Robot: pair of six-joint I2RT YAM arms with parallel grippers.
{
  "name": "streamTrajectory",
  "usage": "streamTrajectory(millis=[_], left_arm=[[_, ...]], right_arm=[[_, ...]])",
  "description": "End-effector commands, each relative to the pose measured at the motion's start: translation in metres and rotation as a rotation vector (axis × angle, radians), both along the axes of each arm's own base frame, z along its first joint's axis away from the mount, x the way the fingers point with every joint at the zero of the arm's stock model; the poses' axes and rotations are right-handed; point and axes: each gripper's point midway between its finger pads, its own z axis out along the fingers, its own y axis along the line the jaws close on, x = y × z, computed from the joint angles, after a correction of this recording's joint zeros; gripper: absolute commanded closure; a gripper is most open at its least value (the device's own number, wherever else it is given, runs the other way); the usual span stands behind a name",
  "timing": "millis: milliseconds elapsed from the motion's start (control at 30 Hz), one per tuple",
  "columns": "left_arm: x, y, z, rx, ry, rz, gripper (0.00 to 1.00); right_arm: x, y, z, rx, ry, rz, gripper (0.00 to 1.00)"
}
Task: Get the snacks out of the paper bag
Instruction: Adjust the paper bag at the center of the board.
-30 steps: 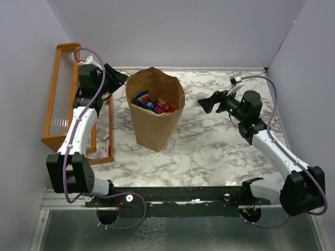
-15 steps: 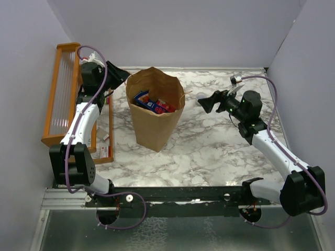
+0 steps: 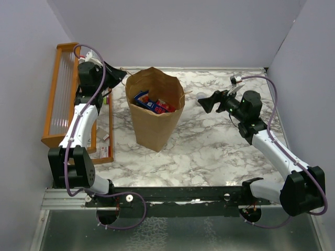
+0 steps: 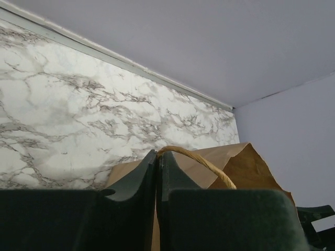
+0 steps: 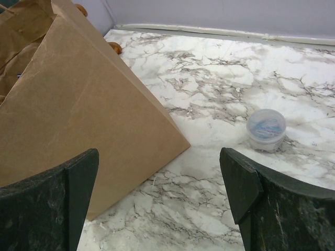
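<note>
Light: we see it bright, even.
Shadow: weak, just beside the paper bag.
Focus: its creases look sharp.

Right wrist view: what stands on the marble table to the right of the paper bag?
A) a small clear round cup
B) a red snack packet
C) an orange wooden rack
A: a small clear round cup stands on the table, apart from the paper bag.

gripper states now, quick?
Left gripper: closed, pinching the bag handle.
Right gripper: open, empty.
</note>
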Motion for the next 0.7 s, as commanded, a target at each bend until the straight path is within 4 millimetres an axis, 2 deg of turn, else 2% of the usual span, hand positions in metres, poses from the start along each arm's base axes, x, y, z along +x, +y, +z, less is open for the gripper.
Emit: streamTrajectory(millis=[0, 233, 267, 467, 667], left_arm=[[-0.012, 0.007, 0.046, 0.052, -0.12, 0.017, 0.98], [-0.035, 0.01, 0.09, 0.128, -0.22, 0.02, 1.0], [-0.037, 0.013, 0.101, 0.14, -0.241, 0.029, 1.0], [-0.03, 0.023, 0.139, 0.181, -0.286, 0.042, 1.0], [-0.023, 0.013, 0.176, 0.189, -0.372, -0.038, 1.0]], right_arm=[[0.0, -0.002, 0.016, -0.004, -0.042, -0.017, 0.01], [-0.002, 0.003, 0.018, 0.009, -0.039, 0.013, 0.01], [-0.002, 0.004, 0.018, 0.011, -0.037, 0.02, 0.01], [-0.005, 0.01, 0.017, 0.014, -0.023, 0.06, 0.01], [-0.003, 0.015, 0.021, 0.018, 0.009, 0.085, 0.01]])
